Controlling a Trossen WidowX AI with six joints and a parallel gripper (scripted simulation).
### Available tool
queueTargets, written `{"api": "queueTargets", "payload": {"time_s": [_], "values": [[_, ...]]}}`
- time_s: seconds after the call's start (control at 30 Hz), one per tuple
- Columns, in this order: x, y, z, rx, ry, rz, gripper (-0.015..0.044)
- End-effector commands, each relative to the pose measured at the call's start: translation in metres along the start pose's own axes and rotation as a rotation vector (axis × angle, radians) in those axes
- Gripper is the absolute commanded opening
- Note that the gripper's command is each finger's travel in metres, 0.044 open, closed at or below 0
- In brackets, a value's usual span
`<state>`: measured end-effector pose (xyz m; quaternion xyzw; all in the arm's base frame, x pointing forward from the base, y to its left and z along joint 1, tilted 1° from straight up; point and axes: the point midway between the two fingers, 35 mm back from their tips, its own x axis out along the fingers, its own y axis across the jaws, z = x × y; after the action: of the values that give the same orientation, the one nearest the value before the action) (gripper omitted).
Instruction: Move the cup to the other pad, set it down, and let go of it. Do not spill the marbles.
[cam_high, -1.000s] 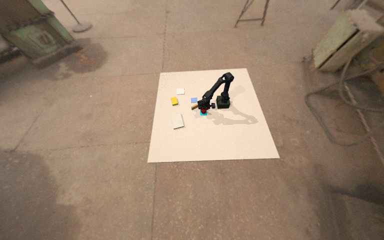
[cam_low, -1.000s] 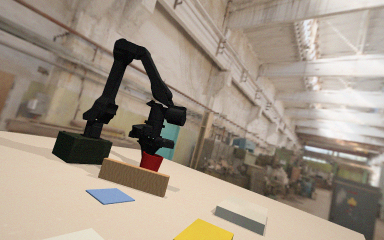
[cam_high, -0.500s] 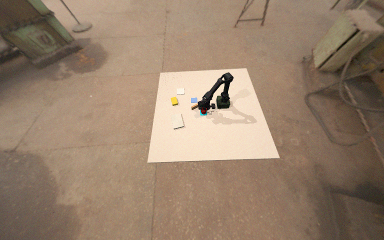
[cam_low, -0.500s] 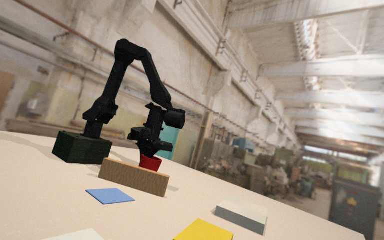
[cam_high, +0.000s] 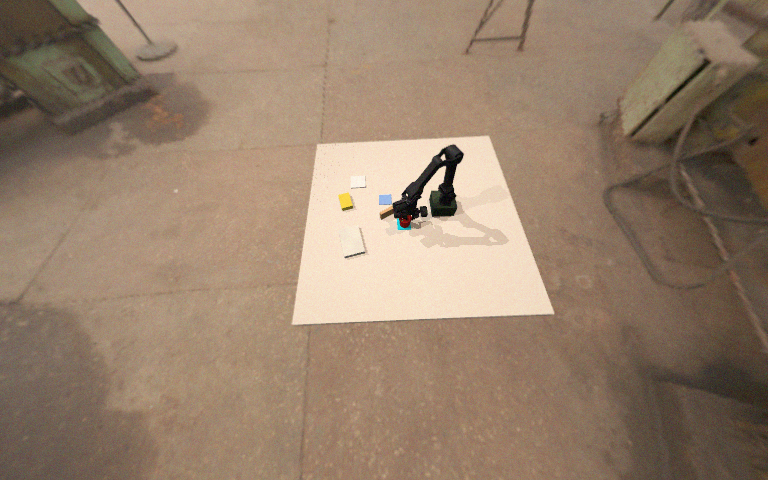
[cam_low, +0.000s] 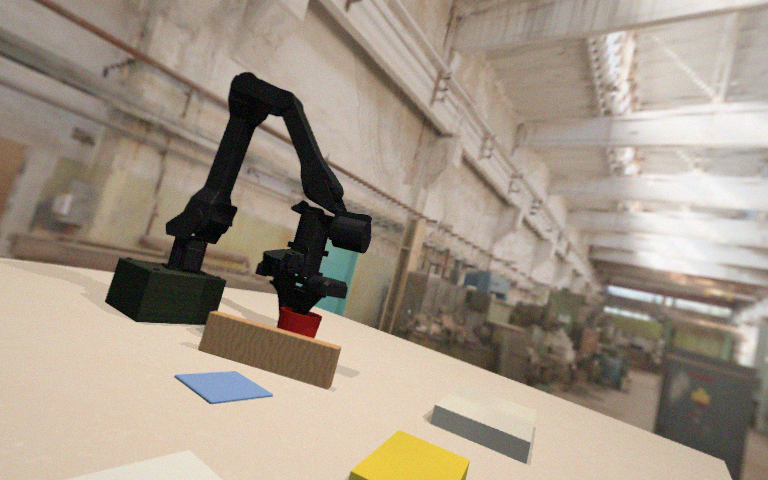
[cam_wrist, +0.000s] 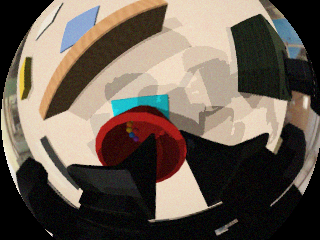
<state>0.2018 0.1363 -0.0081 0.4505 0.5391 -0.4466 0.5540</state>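
The red cup (cam_high: 404, 222) (cam_low: 300, 322) (cam_wrist: 141, 119) stands upright on the cyan pad (cam_high: 399, 228) (cam_wrist: 120, 106); its foot is hidden in the exterior view by the wooden block. Several small coloured marbles (cam_wrist: 131, 134) lie inside the cup. My gripper (cam_wrist: 166, 135) is slightly open at the cup's rim. One finger is inside the cup and the other outside, with the wall between them and a gap showing. The blue pad (cam_high: 385, 199) (cam_low: 223, 386) (cam_wrist: 80, 28) lies bare beyond the wooden block.
A wooden block (cam_high: 386, 212) (cam_low: 269, 350) (cam_wrist: 100, 55) stands upright between the two pads. A yellow block (cam_high: 345, 201) (cam_low: 410, 455), a grey-white slab (cam_high: 352, 241) (cam_low: 484, 421) and a thin white square (cam_high: 357, 181) lie farther off. The dark arm base (cam_high: 442, 203) is near the cup.
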Motion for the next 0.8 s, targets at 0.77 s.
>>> {"api": "queueTargets", "payload": {"time_s": [0.77], "values": [[-0.039, 0.001, 0.000, 0.003, 0.002, -0.005, 0.0128]]}}
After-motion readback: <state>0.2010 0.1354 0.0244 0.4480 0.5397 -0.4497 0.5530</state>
